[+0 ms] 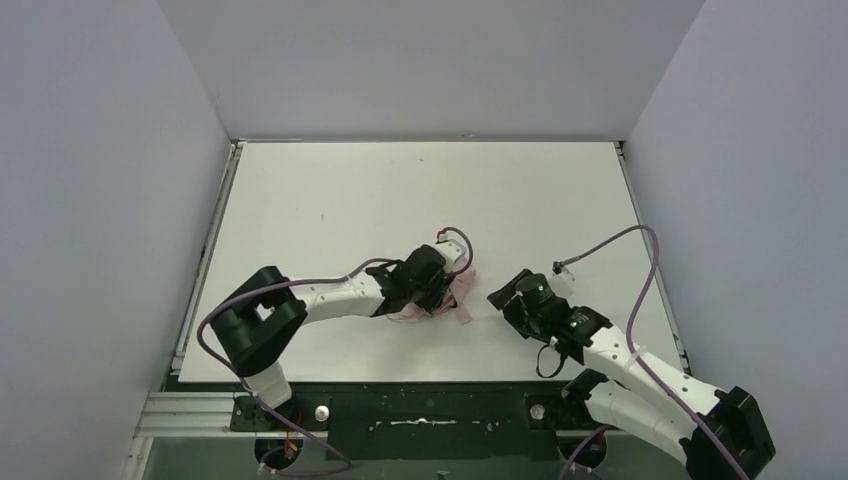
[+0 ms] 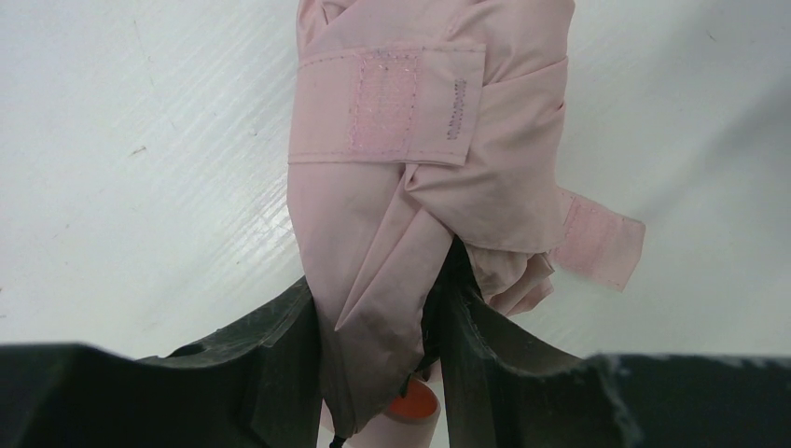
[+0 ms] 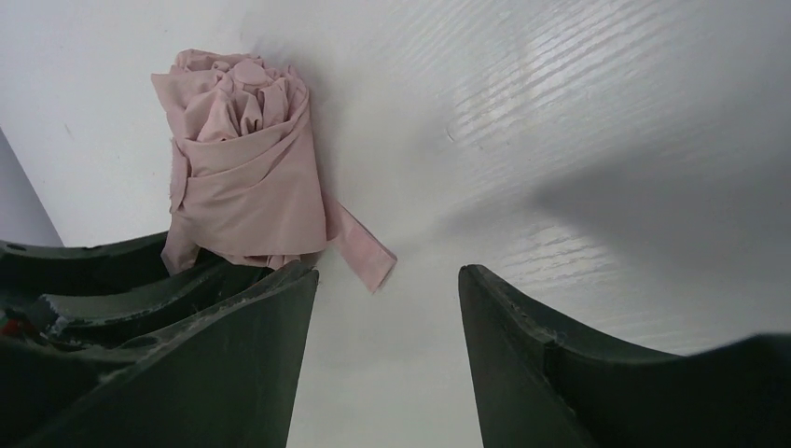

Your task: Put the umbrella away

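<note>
Between the dark fingers of the left gripper (image 2: 378, 322), low in the left wrist view, the bundled pink umbrella (image 2: 420, 168) is pinched, its folds running up the frame to a strap (image 2: 387, 103) whose stitched velcro patch shows in no other view. Low in the right wrist view the right gripper (image 3: 388, 275) has its jaws standing apart with white table (image 3: 560, 112) showing between them, the umbrella at upper left. Overhead, the left gripper covers most of the umbrella near the table's middle, the right gripper just to its right, apart.
</note>
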